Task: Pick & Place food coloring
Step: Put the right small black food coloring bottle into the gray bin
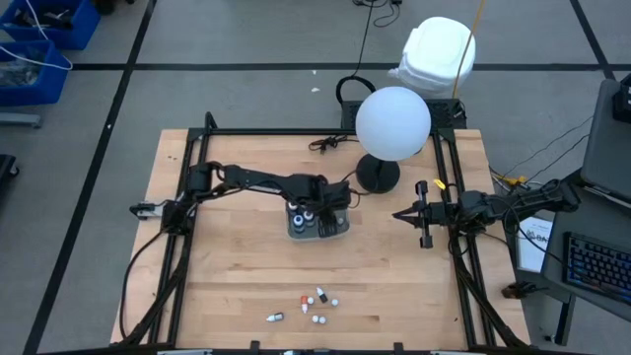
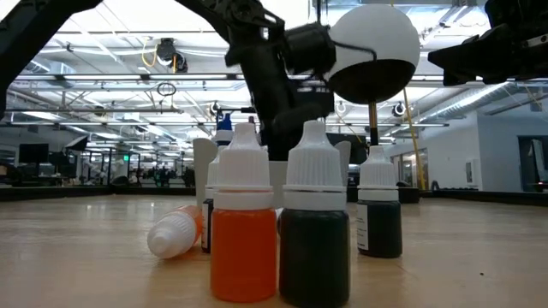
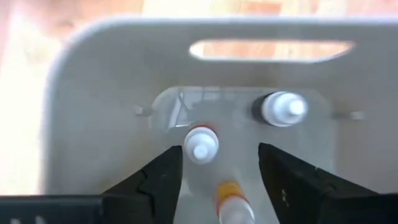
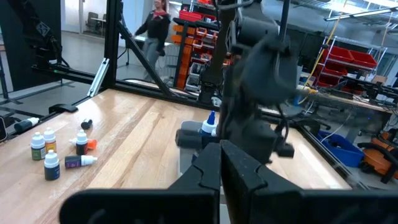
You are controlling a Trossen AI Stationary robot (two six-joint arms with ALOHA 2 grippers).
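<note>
We see the left gripper [image 3: 221, 180] poised over the clear tray [image 1: 317, 225] near the middle of the table, its fingers [image 3: 155, 183] spread, with a red-collared dropper bottle [image 3: 201, 145] standing upright in the gap between them and gripped by neither. A dark bottle [image 3: 280, 109] stands further along the tray floor, and an orange-collared bottle [image 3: 231, 202] stands upright near the fingers. The rest of the food coloring [image 1: 311, 305] waits in a loose cluster near the front edge of the table, well apart from the tray; in the low view most stand upright while one orange bottle [image 2: 175, 233] lies on its side. That cluster sits toward the front from the left gripper, so the next pick, we judge, means lifting clear of the tray and reaching forward. The right gripper [image 1: 401, 214] hangs at the table's right side with its fingers pressed together, holding nothing; we judge the left arm nearer the cluster, though not by much.
</note>
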